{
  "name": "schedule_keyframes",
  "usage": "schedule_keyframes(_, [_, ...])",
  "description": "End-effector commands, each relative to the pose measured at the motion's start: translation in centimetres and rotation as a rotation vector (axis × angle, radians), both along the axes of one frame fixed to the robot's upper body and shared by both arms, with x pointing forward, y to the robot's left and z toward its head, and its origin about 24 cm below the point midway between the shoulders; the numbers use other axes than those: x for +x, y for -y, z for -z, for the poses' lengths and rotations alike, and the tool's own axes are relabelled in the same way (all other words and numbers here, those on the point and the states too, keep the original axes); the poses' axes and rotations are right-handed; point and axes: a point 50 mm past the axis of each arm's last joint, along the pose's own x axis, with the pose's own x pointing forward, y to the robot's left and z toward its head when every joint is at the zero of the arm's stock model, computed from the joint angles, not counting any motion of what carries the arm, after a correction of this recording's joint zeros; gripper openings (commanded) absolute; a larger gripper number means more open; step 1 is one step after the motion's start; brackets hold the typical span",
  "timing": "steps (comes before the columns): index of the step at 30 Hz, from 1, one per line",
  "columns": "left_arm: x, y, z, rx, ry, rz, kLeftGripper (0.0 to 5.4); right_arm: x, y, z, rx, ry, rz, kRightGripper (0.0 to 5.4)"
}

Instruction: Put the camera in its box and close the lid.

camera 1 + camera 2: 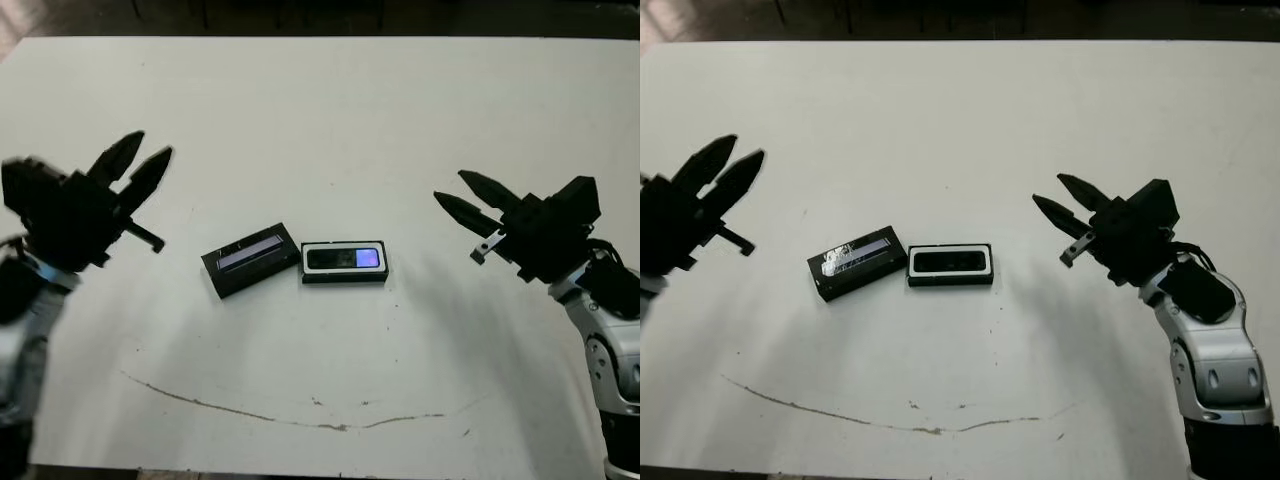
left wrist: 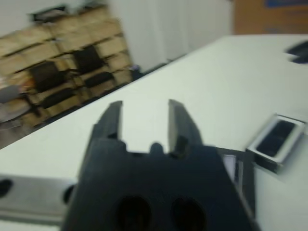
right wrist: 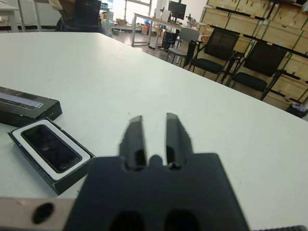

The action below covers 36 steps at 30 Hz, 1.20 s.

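Observation:
The box point(image 1: 344, 275), a shallow black tray with a white lining, lies at mid-table. The camera point(image 1: 343, 259) rests flat inside it, its blue-purple patch at the right end. Just left of the box, angled and almost touching it, lies the lid point(image 1: 250, 259), its pale stripe facing up. My left gripper point(image 1: 150, 146) hovers open to the left of the lid and holds nothing. To the right of the box my right gripper point(image 1: 450, 185) is open and empty, pointing toward it. The right wrist view shows the camera point(image 3: 50, 148) in its box and the lid point(image 3: 26, 103) beyond.
The white table point(image 1: 320, 110) stretches far behind the box. A thin dark scuff line point(image 1: 300, 415) curves near the front edge. Chairs point(image 3: 250, 72) and stacked crates stand beyond the table in the wrist views.

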Motion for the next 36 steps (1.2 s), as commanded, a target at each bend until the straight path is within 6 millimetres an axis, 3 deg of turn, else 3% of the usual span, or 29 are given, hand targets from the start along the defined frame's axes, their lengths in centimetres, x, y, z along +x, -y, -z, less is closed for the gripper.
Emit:
schedule_keyframes(1, [0.6,0.4,0.6,0.079,-0.111,0.065,2.27,0.1,0.3,0.5,-0.006,-0.039,0.026,0.0])
schedule_keyframes(6, [1.8,1.2,1.0,0.179,-0.31,0.26,3.43,0.1,0.5,0.4,-0.001,-0.053,0.042,0.0])
schedule_keyframes(14, [3.4,1.8,2.3,0.33,-0.425,0.491,5.33,0.1,0.7,0.5,0.019,-0.067,0.046,0.0])
schedule_keyframes(27, [2.8,1.8,5.5,0.343,-0.539,0.518,5.37,0.1,0.7,0.4,0.003,-0.055,0.056,0.0])
schedule_keyframes(36, [1.7,1.4,7.7,0.341,-0.533,0.401,5.37,0.2,0.6,0.4,-0.01,-0.058,0.06,0.0])
